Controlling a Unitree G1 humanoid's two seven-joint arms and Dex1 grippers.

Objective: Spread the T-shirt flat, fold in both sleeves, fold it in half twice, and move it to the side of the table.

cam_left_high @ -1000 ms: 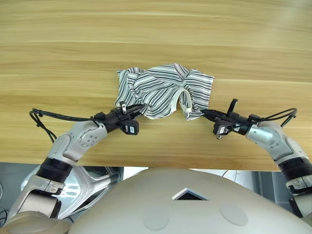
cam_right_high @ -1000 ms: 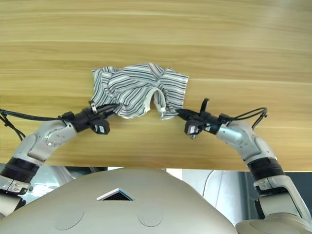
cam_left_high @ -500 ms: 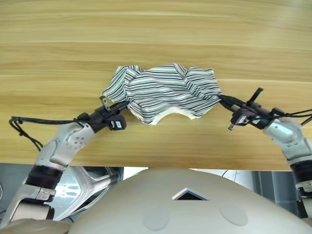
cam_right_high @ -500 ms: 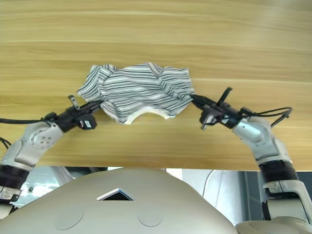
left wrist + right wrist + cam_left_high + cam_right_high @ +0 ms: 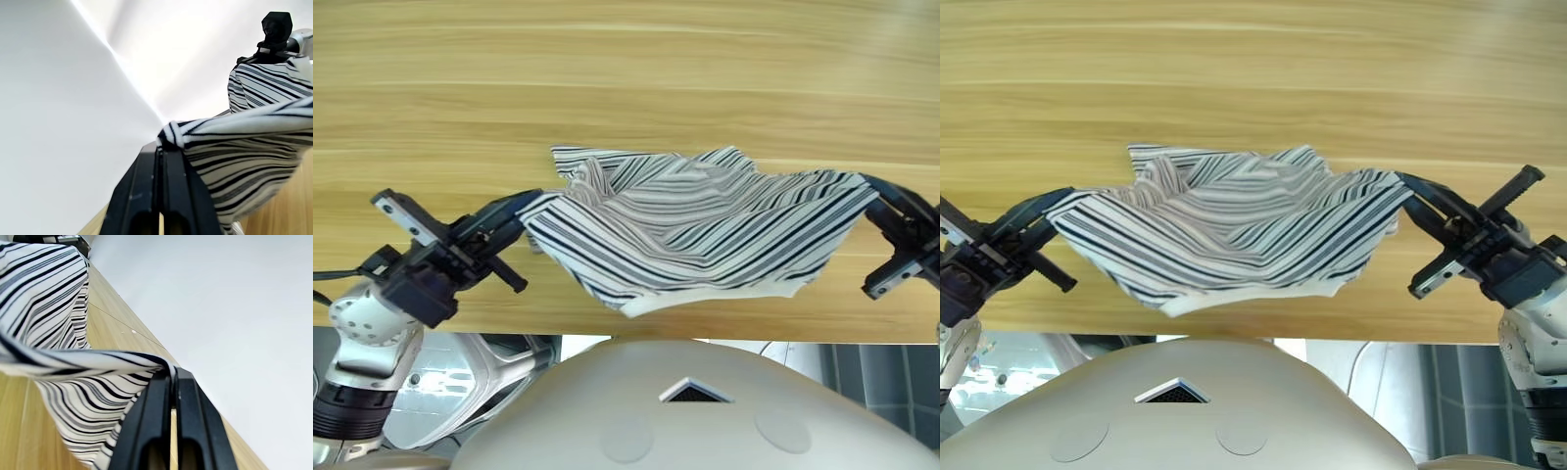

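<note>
The black-and-white striped T-shirt (image 5: 695, 230) hangs stretched in the air between my two grippers, above the near part of the wooden table (image 5: 626, 78). Its far edge still rests bunched on the tabletop. My left gripper (image 5: 530, 200) is shut on the shirt's left corner, and the left wrist view shows the fabric (image 5: 234, 142) pinched between the closed fingers (image 5: 161, 161). My right gripper (image 5: 1404, 183) is shut on the right corner, with the cloth (image 5: 73, 357) clamped at its tips (image 5: 172, 374). The middle of the shirt sags toward me.
The table's near edge (image 5: 558, 331) runs just below the hanging shirt. Bare wood extends far behind the shirt and to both sides.
Both grippers have risen and spread apart, left going left and right going right. The crumpled shirt has been pulled wide and lifted off the table.
</note>
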